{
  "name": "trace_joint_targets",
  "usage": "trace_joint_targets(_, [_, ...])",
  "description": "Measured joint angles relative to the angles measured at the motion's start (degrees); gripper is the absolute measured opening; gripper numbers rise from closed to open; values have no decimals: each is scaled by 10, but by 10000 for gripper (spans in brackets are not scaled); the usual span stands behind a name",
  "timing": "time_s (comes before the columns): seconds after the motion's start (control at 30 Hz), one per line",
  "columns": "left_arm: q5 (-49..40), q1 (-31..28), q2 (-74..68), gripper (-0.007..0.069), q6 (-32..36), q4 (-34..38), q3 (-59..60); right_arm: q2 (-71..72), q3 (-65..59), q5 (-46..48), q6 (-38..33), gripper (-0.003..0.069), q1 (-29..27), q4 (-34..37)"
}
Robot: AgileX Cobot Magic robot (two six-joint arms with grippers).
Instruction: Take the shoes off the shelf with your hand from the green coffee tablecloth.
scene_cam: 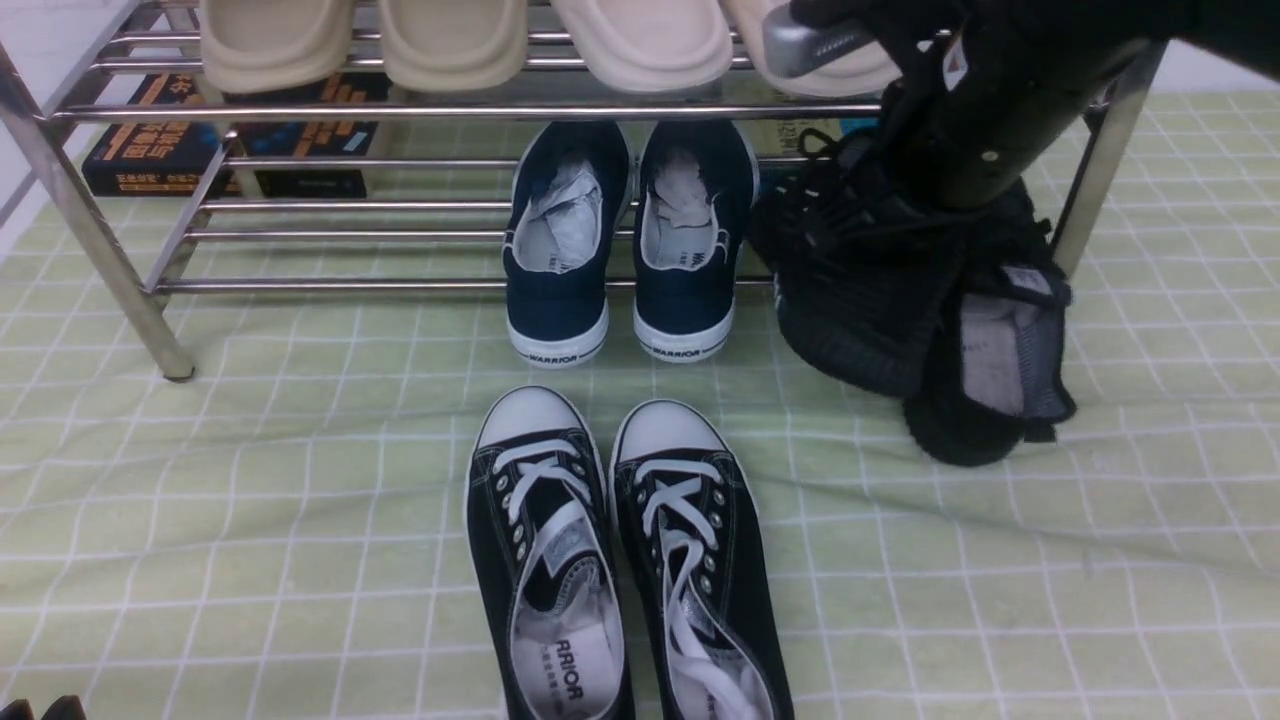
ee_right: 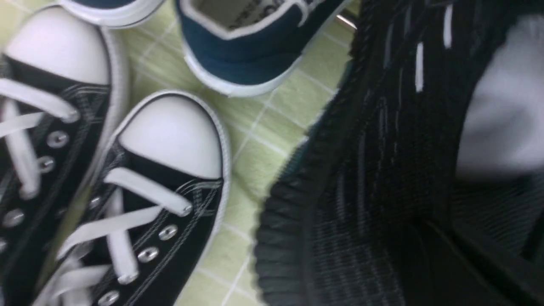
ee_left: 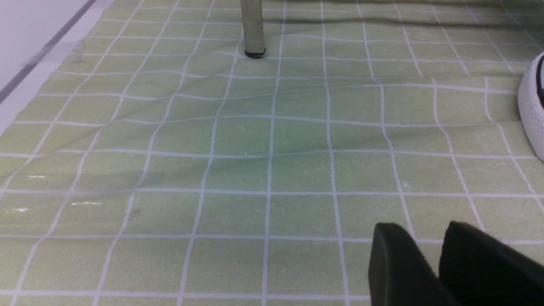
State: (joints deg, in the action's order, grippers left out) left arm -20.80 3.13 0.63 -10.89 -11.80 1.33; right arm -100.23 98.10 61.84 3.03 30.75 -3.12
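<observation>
The black knit shoes [scene_cam: 880, 290] hang bunched together at the right front of the chrome shelf [scene_cam: 400, 110], tipped over its lower bar, with one grey-lined opening [scene_cam: 1000, 360] turned forward. My right arm [scene_cam: 1000, 110] comes down into them from above. Its fingers are buried in the black knit [ee_right: 382, 170], and the gripper is shut on the shoes. White stuffing [ee_right: 501, 106] shows inside one shoe. My left gripper [ee_left: 420, 231] hovers low over the green coffee tablecloth [ee_left: 255, 170], with a narrow gap between its fingers and nothing held.
Navy white-soled sneakers [scene_cam: 630, 250] stand on the lower tier beside the black shoes. Black canvas sneakers [scene_cam: 620, 560] with white toe caps lie on the cloth [scene_cam: 250, 480] in front. Beige slippers [scene_cam: 450, 40] line the top tier, and books [scene_cam: 220, 140] stand behind. A shelf leg [ee_left: 253, 25] stands ahead of the left gripper.
</observation>
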Motion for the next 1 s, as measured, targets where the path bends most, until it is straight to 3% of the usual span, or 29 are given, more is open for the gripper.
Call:
trace_joint_targets(0.3, [0, 0, 0, 195, 0, 0, 0, 22, 0, 64, -3, 6, 1, 7])
trace_joint_targets(0.67, [0, 0, 0, 195, 0, 0, 0, 84, -15, 105, -53, 10, 23, 105])
trace_joint_targets(0.87, [0, 0, 0, 195, 0, 0, 0, 84, -52, 105, -55, 10, 83, 78])
trace_joint_targets(1.0, [0, 0, 0, 195, 0, 0, 0, 84, -55, 105, -55, 10, 110, 13])
